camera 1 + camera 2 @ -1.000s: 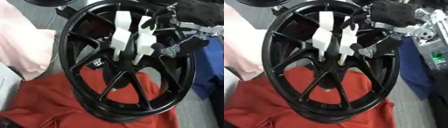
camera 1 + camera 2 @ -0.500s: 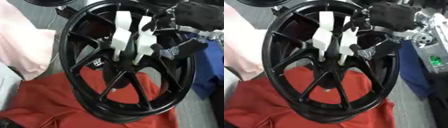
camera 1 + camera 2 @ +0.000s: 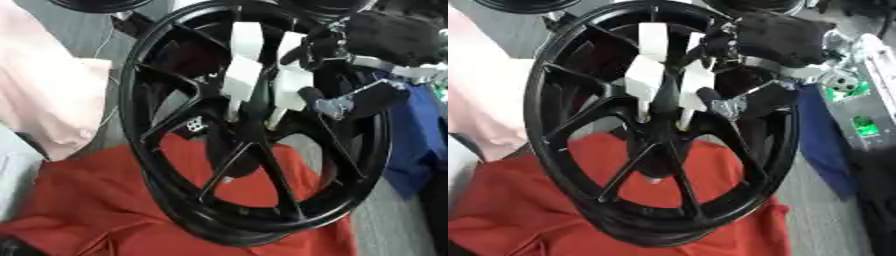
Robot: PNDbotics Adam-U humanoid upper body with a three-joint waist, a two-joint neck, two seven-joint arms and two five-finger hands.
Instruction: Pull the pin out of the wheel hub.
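A black spoked wheel hub [image 3: 175, 165] stands tilted on a red cloth [image 3: 96, 215]. Two white pins [image 3: 243, 75] stick out of its centre side by side, their thin ends in the hub. My right hand [image 3: 785, 37], black with silver joints, comes in from the upper right. Its fingers [image 3: 304, 49] reach the top of the right-hand white pin [image 3: 289, 87], and the thumb [image 3: 325, 102] lies just right of the pin's lower part. Thumb and fingers stand apart, not closed round the pin. My left hand shows in neither view.
A pink cloth [image 3: 44, 95] lies to the left and a blue cloth [image 3: 420, 145] to the right. My grey right forearm with green parts [image 3: 855, 100] shows at the right edge. Another black rim [image 3: 96, 4] shows at the top left.
My right hand has barely moved, its fingers still at the right-hand white pin. The wheel and pins have kept their place.
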